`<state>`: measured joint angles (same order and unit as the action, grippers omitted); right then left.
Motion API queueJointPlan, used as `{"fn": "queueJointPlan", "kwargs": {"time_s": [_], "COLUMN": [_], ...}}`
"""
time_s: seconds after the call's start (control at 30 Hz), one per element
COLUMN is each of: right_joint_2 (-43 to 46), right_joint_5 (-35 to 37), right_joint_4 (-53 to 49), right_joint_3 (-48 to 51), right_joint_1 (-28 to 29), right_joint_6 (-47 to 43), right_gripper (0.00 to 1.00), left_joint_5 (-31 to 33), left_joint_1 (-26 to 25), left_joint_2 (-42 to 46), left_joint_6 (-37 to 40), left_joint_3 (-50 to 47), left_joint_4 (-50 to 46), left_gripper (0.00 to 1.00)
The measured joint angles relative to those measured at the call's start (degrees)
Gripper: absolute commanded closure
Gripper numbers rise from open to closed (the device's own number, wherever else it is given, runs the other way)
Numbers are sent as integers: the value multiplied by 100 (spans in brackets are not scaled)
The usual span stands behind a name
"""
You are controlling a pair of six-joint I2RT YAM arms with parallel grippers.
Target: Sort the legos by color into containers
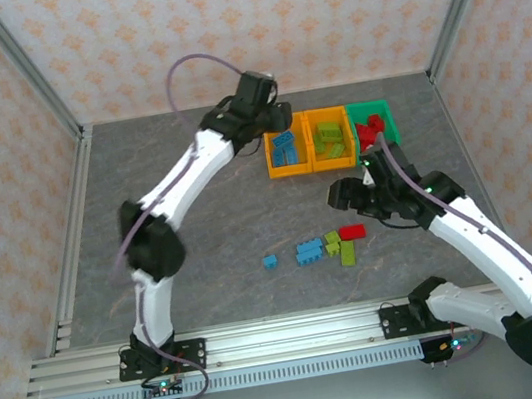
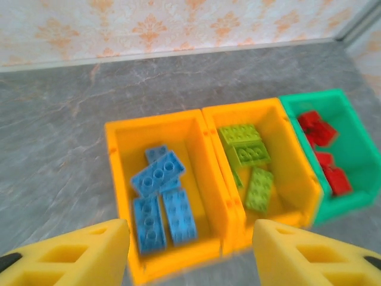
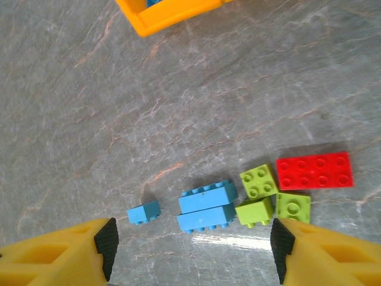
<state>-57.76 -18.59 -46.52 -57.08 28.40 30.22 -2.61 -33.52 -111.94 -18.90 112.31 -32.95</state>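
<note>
Legos (image 3: 207,196) lie loose on the table (image 3: 89,119) just ahead of the right hand (image 3: 193,243), which is spread wide.

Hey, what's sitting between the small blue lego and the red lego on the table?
In the right wrist view, between the small blue lego and the red lego lie two long blue legos side by side, then lime green legos.

Grey marbled tabletop (image 1: 221,237) (veined pinkish) beneath cream walls (image 1: 248,20) with orange florals.
</note>
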Motion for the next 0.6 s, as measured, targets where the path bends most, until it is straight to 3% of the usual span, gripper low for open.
{"fn": "queueJointPlan", "kwargs": {"time_s": [0.17, 0.3, 0.43, 0.6], "right_joint_2": [-699, -1829, -3029, -4232], "right_joint_5": [260, 461, 588, 942], "right_joint_4": [358, 525, 774, 754], "right_joint_3": [-61, -535, -1043, -1523], "right_joint_1": [1012, 1816, 2566, 3071], "right_joint_6": [22, 26, 116, 149], "right_gripper": [28, 28, 29, 28], "left_joint_5": [33, 232, 243, -358], "left_joint_1": [-205, -251, -251, -278], "left_joint_2": [3058, 4894, 5995, 6870], "left_joint_6": [352, 911, 1751, 3123], "left_joint_3": [-2269, -3335, -3943, -4564], "left_joint_4": [734, 723, 151, -894], "left_gripper": [40, 32, 18, 0]}}
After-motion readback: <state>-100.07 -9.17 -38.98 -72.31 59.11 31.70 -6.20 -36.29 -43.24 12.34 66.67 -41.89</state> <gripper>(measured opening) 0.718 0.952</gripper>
